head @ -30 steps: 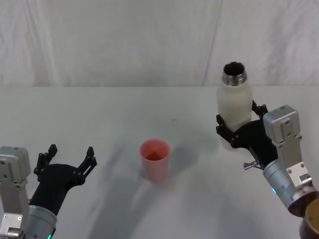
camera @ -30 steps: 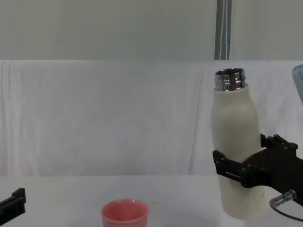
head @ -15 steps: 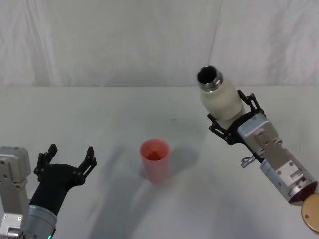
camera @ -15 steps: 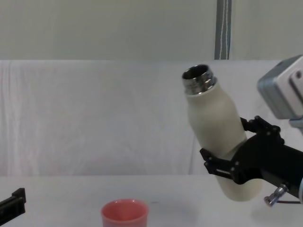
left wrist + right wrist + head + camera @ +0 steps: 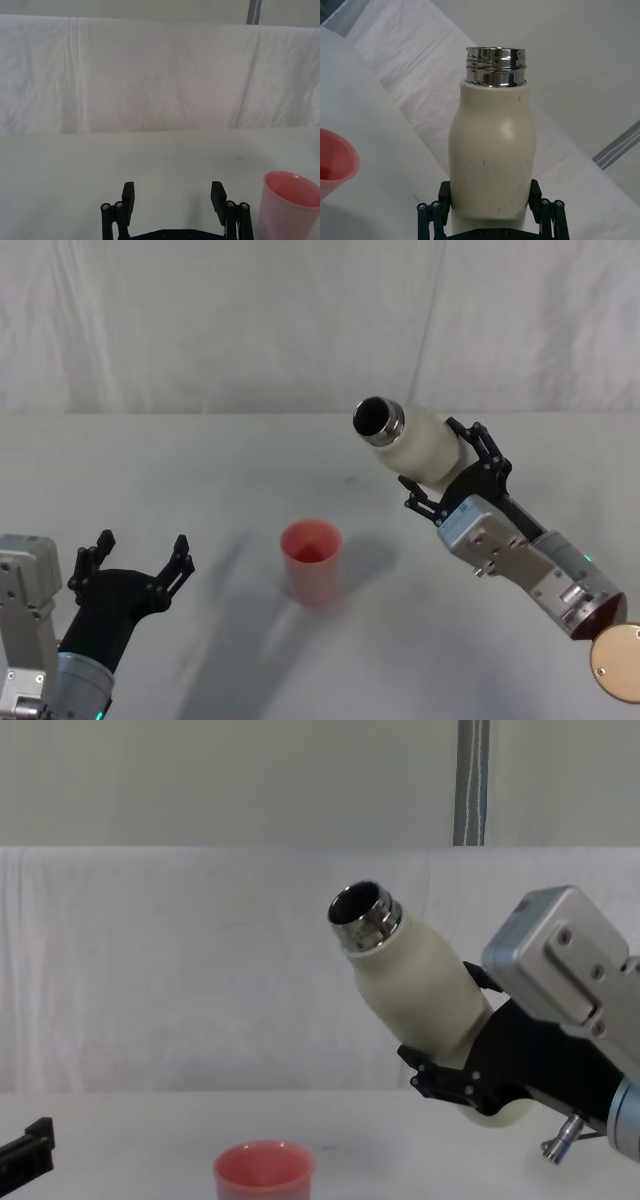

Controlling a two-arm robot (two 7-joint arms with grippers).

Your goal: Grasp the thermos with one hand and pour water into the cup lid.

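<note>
My right gripper (image 5: 440, 458) is shut on the lower body of the cream-white thermos (image 5: 418, 446) and holds it in the air, right of the cup lid. The thermos (image 5: 412, 988) tilts left, its open steel neck (image 5: 364, 916) pointing up and toward the cup lid's side. In the right wrist view the black fingers (image 5: 434, 208) clamp both sides of the thermos (image 5: 492, 150). The pink cup lid (image 5: 312, 558) stands upright on the white table, also seen as the cup lid (image 5: 264, 1172) and the cup lid (image 5: 290, 205). My left gripper (image 5: 140, 542) rests open at the near left, nothing between its fingers.
A white cloth hangs as a backdrop behind the table. A round bronze disc (image 5: 619, 661) on my right arm sits at the near right corner. Bare tabletop lies between the cup lid and my left gripper (image 5: 173, 192).
The thermos has gone from upright to strongly tilted left and has shifted left toward the cup lid, carried by my right gripper. The left arm and cup lid have not moved.
</note>
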